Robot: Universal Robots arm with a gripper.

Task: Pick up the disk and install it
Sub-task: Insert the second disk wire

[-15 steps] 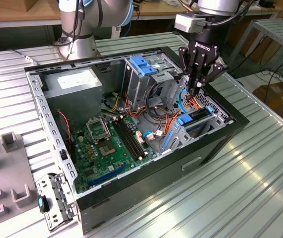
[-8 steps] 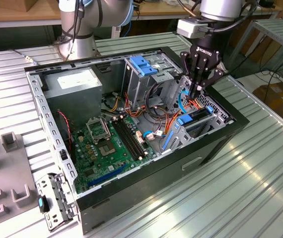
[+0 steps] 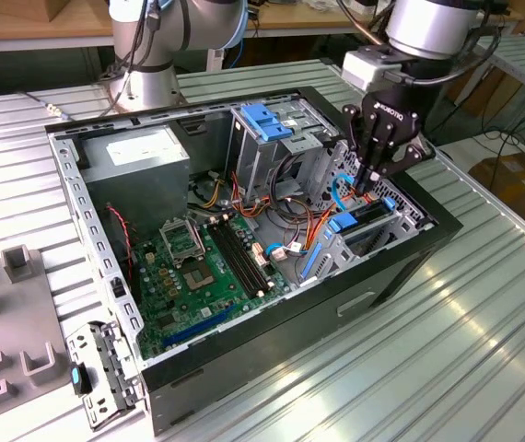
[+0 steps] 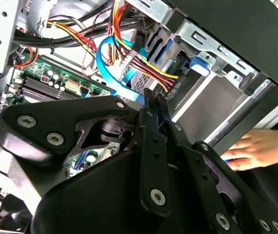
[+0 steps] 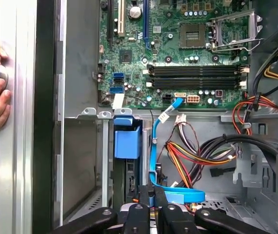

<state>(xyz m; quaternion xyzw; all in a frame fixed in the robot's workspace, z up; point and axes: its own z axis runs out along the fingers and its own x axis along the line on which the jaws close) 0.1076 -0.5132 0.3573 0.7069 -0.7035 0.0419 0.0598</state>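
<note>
The disk sits already in its bay at the case's front corner, just under the jaws, its blue rail showing in the exterior view. For this step the push should bring the plug of the blue cable in the jaws straight into its socket. The gripper hangs from the arm pointing steeply down into the case, with its jaws pressed nearly together and apparently holding the blue cable's plug. A hand rests on the surface outside the case wall.
</note>
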